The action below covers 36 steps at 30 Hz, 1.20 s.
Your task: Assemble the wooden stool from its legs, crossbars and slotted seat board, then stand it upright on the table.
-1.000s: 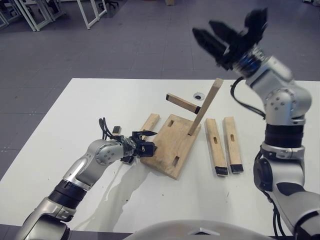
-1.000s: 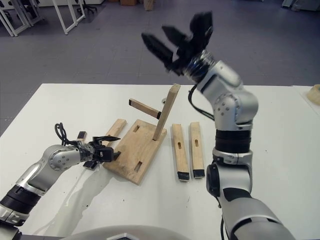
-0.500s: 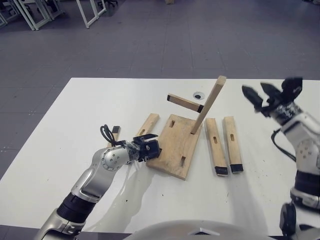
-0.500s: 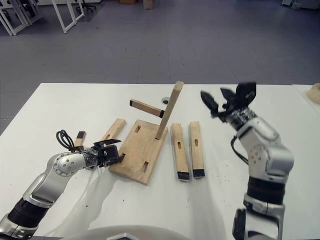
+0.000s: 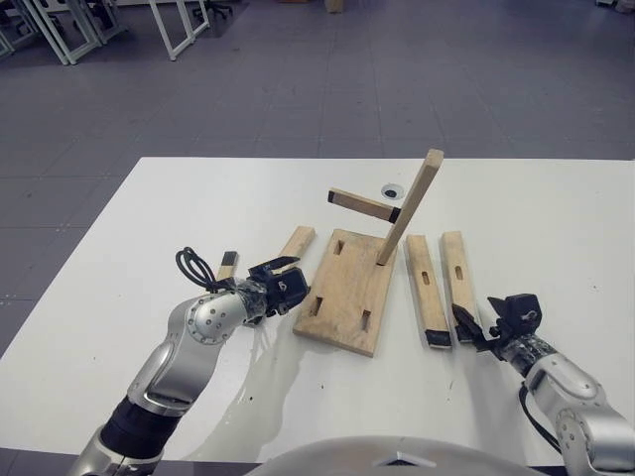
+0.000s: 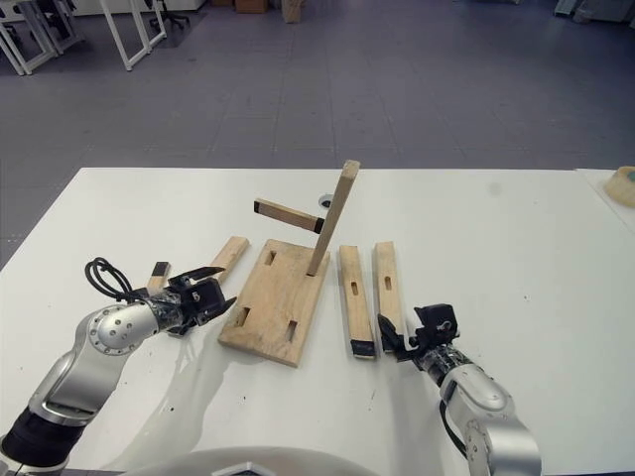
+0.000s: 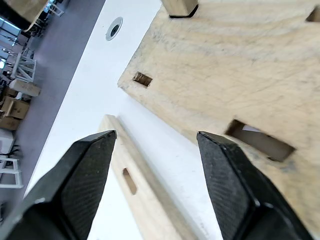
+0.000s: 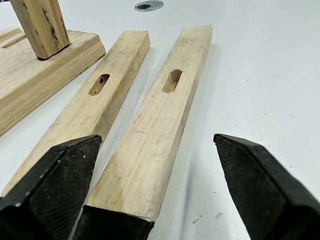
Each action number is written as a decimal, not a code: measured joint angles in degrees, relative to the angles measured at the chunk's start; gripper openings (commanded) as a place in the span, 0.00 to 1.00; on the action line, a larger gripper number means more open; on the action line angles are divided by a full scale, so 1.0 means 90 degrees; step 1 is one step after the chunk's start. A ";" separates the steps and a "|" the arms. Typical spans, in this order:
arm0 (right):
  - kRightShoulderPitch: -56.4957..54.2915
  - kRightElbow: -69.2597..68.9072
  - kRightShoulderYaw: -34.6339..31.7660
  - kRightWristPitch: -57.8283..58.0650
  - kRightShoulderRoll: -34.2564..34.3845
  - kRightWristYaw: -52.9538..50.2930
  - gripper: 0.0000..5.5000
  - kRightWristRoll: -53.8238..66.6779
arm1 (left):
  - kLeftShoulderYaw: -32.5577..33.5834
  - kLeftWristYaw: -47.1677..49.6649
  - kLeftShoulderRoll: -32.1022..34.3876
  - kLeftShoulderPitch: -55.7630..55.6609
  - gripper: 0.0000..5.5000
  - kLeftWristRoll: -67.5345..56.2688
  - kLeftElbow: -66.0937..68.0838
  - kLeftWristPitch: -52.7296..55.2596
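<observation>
Right pincer (image 5: 486, 325), spread apart, lines up on the outer loose leg (image 5: 457, 270), apparently to grasp it; left pincer (image 5: 286, 281), also apart, sits at the edge of the seat board (image 5: 347, 293).

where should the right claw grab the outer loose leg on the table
Probably near its black-capped end, across the narrow width, coming from the robot's side, where the right claw sits open. The outer leg lies flat, its neighbour close alongside, so one finger must enter that gap.

One leg (image 5: 412, 205) stands slotted in the seat board (image 5: 347, 293), the left gripper (image 5: 294, 285) just beside its edge.
</observation>
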 measured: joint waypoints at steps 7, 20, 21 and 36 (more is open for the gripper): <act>0.0215 -0.0103 0.0269 0.0028 0.0002 -0.0186 0.75 -0.0406 | -0.0094 0.0415 0.0111 0.0619 0.54 0.0352 0.0588 -0.0431; -0.0074 0.0143 -0.0152 0.0441 0.0312 -0.0933 0.72 -0.0715 | -0.0502 0.0574 -0.0328 0.0547 0.54 0.0371 0.0719 -0.0782; -0.0125 0.0196 -0.0141 0.0438 0.0314 -0.0933 0.70 -0.0724 | -0.0553 0.0556 -0.0367 0.0527 0.54 0.0393 0.0699 -0.0753; -0.1092 0.0801 -0.0321 -0.0049 0.0326 -0.0940 0.37 -0.0821 | -0.1126 0.0400 -0.1022 0.0036 0.54 0.0417 0.0764 -0.0439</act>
